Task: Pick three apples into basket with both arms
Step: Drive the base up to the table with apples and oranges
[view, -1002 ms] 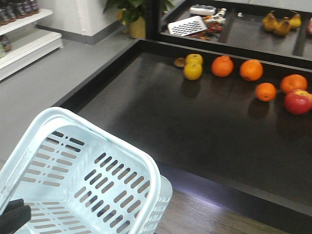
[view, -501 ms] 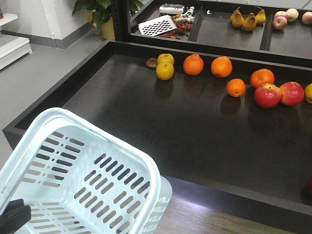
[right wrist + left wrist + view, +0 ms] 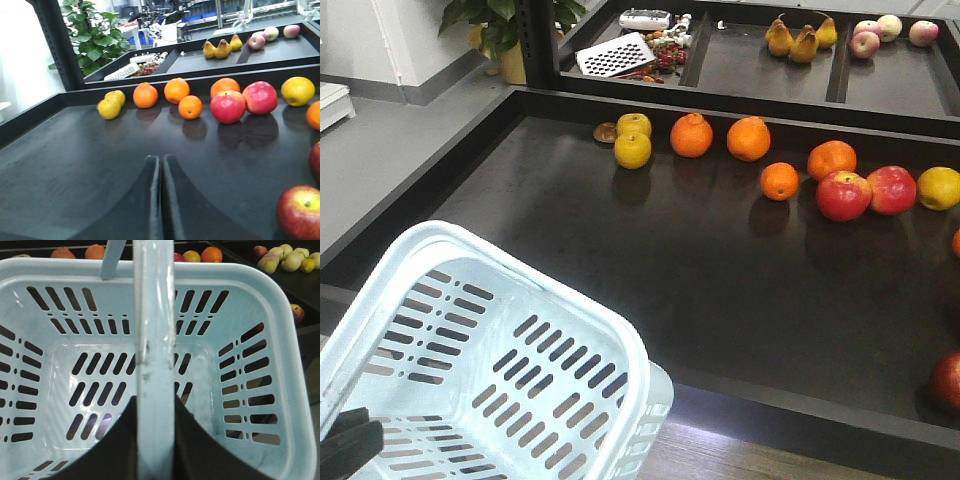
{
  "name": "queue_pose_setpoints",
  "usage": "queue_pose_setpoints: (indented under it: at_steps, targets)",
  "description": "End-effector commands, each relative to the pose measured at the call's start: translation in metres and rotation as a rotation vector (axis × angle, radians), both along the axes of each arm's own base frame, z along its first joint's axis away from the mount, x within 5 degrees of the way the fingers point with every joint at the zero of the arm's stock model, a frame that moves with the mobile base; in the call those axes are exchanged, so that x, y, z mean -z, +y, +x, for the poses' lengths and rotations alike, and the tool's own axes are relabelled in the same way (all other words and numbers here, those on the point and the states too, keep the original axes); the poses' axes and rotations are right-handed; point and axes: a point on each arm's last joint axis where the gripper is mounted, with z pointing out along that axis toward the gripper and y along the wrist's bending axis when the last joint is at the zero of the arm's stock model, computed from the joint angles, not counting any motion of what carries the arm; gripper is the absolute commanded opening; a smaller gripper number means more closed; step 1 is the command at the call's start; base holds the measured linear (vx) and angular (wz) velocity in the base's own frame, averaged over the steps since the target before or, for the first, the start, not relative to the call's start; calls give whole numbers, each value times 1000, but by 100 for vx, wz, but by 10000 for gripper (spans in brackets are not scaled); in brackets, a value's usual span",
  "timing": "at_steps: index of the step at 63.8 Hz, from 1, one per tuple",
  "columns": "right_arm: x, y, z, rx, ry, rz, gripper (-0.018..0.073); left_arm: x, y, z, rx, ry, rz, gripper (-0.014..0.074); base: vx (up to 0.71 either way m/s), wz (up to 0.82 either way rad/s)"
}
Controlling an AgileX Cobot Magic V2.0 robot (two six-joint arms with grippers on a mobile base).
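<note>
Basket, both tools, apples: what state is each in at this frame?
Basket: empty, tilted, held up by its handle.
Left tool: shut on the handle.
Right tool: shut, holding nothing, pointing across the shelf.
Apples: loose on the shelf, none in the basket.
</note>
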Motion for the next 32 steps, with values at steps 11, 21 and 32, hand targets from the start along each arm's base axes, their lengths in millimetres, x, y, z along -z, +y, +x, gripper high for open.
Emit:
queue_pose_setpoints:
  at_steps: [11, 21, 32]
  targets:
    - [-4, 0, 0, -1, -79, -13, -8, -18, 1, 4, -48, -72, -87, -6, 8, -11]
    - [-4, 0, 0, -1, -79, -13, -8, -18, 1, 4, -48, -72, -87, -6, 10, -13]
    - [-4, 0, 0, -1, -79, -13, -8, -18, 1, 4, -48, -72, -87, -6, 12, -15]
